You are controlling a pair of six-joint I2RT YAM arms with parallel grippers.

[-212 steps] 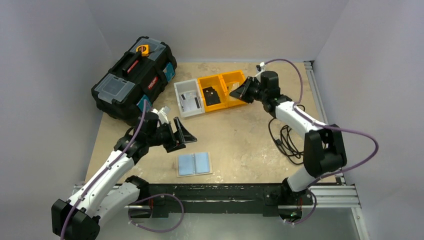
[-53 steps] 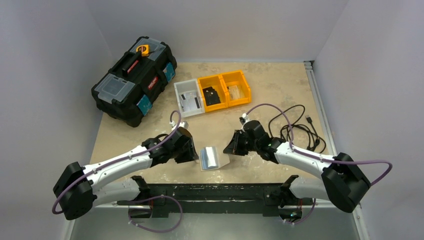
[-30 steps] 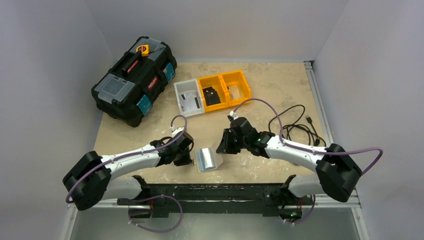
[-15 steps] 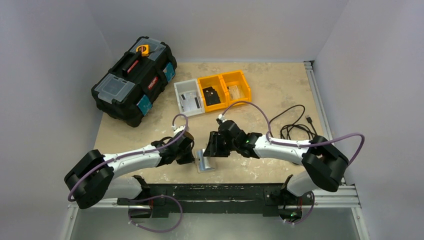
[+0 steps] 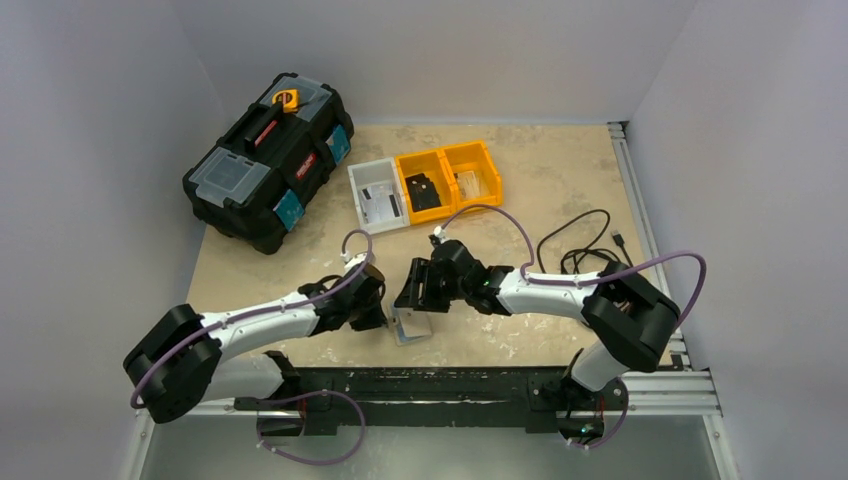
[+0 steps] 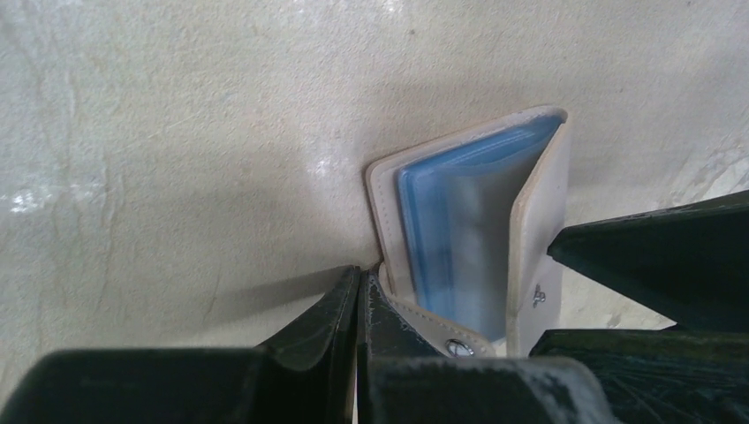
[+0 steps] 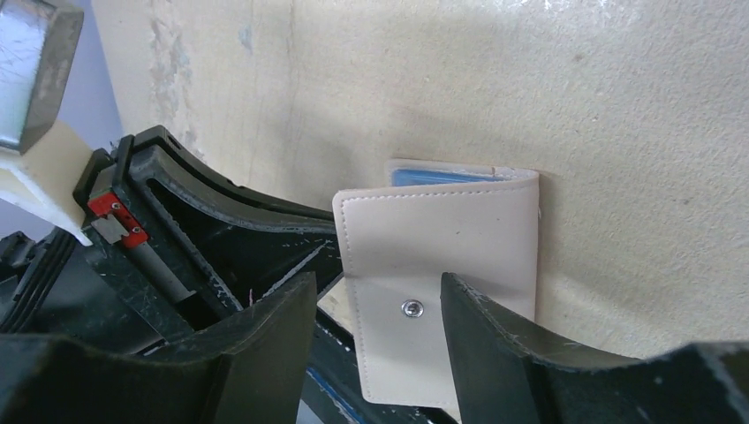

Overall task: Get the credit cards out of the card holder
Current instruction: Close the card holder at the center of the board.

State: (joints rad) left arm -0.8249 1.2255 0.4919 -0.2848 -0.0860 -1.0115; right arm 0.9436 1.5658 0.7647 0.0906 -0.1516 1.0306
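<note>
The card holder (image 5: 411, 326) is a beige snap wallet standing half-folded on the table near the front edge. Blue plastic sleeves (image 6: 450, 238) show inside it; no credit cards can be made out. My left gripper (image 5: 384, 318) is shut, its fingertips (image 6: 360, 276) resting against the corner of one beige flap. My right gripper (image 5: 412, 297) is open just right of the left one. Its fingers (image 7: 375, 300) straddle the other flap (image 7: 439, 252) around the snap stud, without touching it.
A black toolbox (image 5: 268, 158) sits at the back left. A white bin (image 5: 378, 196) and two yellow bins (image 5: 447, 180) stand behind the grippers. A black cable (image 5: 590, 245) lies coiled to the right.
My right gripper has slid left up to the card holder and opened. The holder has folded up narrower between the two grippers. The left gripper has come down and closed.
</note>
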